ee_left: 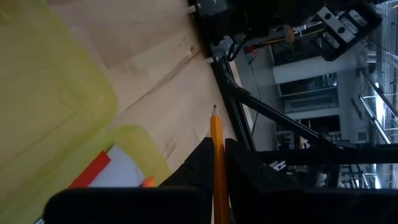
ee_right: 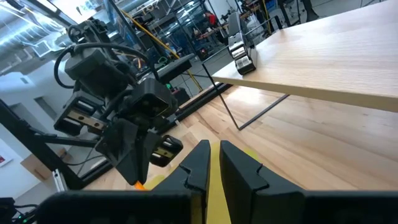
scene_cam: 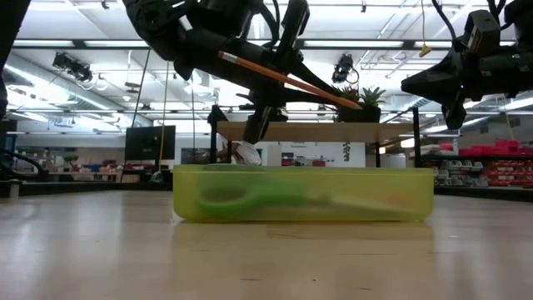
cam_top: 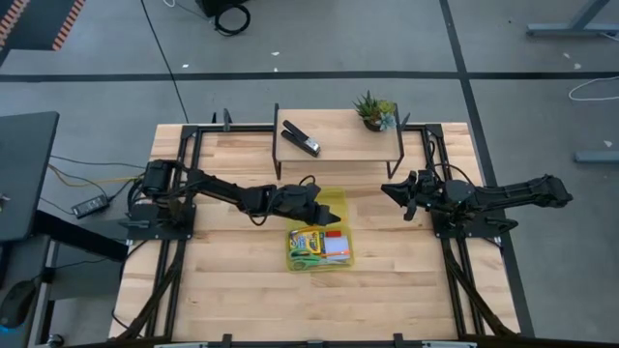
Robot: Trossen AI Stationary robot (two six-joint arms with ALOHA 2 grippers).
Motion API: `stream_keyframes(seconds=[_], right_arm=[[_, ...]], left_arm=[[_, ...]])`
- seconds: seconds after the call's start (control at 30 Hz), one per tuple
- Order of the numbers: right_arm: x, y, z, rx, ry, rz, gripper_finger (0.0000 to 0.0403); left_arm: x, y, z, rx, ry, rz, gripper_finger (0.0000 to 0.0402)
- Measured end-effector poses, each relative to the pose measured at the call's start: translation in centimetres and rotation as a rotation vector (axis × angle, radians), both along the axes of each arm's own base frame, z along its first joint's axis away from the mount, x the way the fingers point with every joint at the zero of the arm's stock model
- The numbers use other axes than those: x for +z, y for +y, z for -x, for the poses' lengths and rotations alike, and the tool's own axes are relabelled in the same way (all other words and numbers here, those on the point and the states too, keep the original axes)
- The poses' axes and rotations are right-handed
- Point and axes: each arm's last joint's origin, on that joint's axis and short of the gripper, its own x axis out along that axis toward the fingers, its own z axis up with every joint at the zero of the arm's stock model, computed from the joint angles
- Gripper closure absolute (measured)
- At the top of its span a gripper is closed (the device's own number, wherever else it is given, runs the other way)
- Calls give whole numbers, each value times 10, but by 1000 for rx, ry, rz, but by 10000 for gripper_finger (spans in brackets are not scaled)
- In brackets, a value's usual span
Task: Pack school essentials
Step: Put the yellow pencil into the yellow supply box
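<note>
A translucent yellow-green container [cam_top: 319, 249] [scene_cam: 304, 196] sits mid-table. In it lie a crayon box [cam_top: 306, 239], green-handled scissors [cam_top: 308, 261] [scene_cam: 250, 198] and a pale notepad [cam_top: 336, 246]. A yellow-green lid [cam_top: 334, 201] lies flat just behind it. My left gripper [cam_top: 311, 201] [ee_left: 217, 177] hovers over the container's far side, shut on an orange pencil [scene_cam: 291, 81]. My right gripper [cam_top: 392, 190] [ee_right: 214, 165] hangs in the air to the right of the container, fingers close together, holding nothing. The purple pen does not show. My left gripper pinches the orange pencil's shaft [ee_left: 216, 155] between its two fingers. The pencil lies along the fingers, and its sharpened tip [ee_left: 214, 109] sticks out ahead of them. The pencil is lifted clear above the container and slants down toward the table's right [scene_cam: 354, 104].
A low wooden shelf [cam_top: 338, 145] on thin metal legs stands at the far edge. On it are a black stapler [cam_top: 301, 138] and a small potted plant [cam_top: 374, 111]. Bare wood lies near and left of the container. Arm bases stand at both table sides.
</note>
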Motion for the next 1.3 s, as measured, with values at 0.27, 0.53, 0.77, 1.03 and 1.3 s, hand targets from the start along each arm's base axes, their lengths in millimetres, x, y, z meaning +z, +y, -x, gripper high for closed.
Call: stream_keyframes(seconds=[0.27, 0.53, 0.77, 1.03, 1.3], right_arm=[[0, 0, 0, 0, 0, 0, 361], [0, 0, 0, 0, 0, 0, 361], [0, 0, 0, 0, 0, 0, 361], [0, 0, 0, 0, 0, 0, 361], [0, 0, 0, 0, 0, 0, 361]], left_arm=[[0, -3, 0, -3, 1, -22, 367], [0, -23, 2, -5, -8, -273, 370], [-2, -35, 4, -6, 5, -351, 366], [-2, -35, 4, -5, 5, -354, 368], [-8, -56, 5, -69, 4, -585, 372]])
